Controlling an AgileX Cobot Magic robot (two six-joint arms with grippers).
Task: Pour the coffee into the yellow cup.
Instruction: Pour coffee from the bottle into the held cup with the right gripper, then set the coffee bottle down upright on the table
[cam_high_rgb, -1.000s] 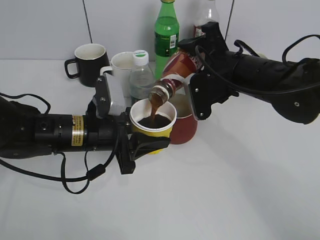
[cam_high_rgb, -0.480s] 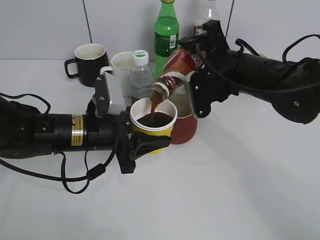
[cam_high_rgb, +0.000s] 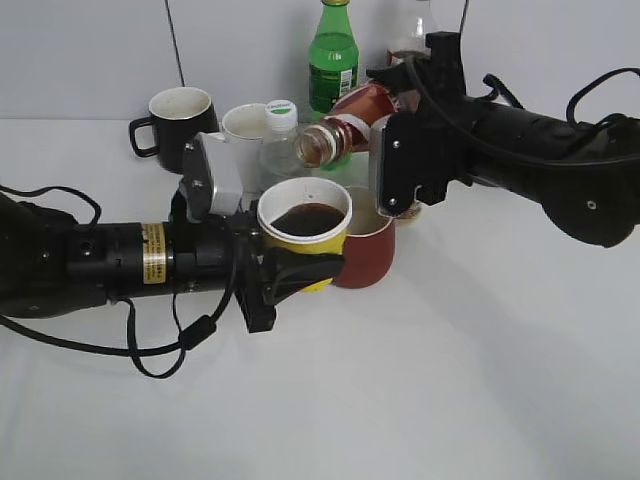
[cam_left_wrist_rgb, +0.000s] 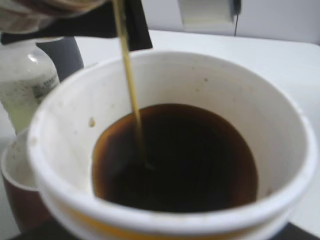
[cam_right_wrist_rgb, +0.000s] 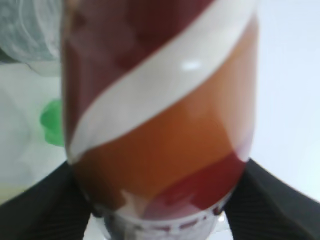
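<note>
Coffee is trickling in a thin stream into the yellow cup (cam_high_rgb: 304, 232), which the left hand (cam_high_rgb: 290, 275) is gripping around its body, seemingly just above the worktop (cam_high_rgb: 450, 380). The right hand (cam_high_rgb: 400, 180) is clamping the coffee bottle (cam_high_rgb: 340, 135), which is lying close to level with its mouth (cam_high_rgb: 312, 148) up and behind the cup's rim. Since the cup is looking well filled, the pour is probably ending; tipping the bottle back gently while keeping the mouth over the rim should catch the last drips. The left hand should be keeping the cup level.

Room is tight behind: a red cup (cam_high_rgb: 365, 250) is touching or just beside the yellow one, with a clear bottle (cam_high_rgb: 280, 150), two mugs and a green bottle (cam_high_rgb: 333, 65) crowding the back. The front and right of the worktop are lying open.
</note>
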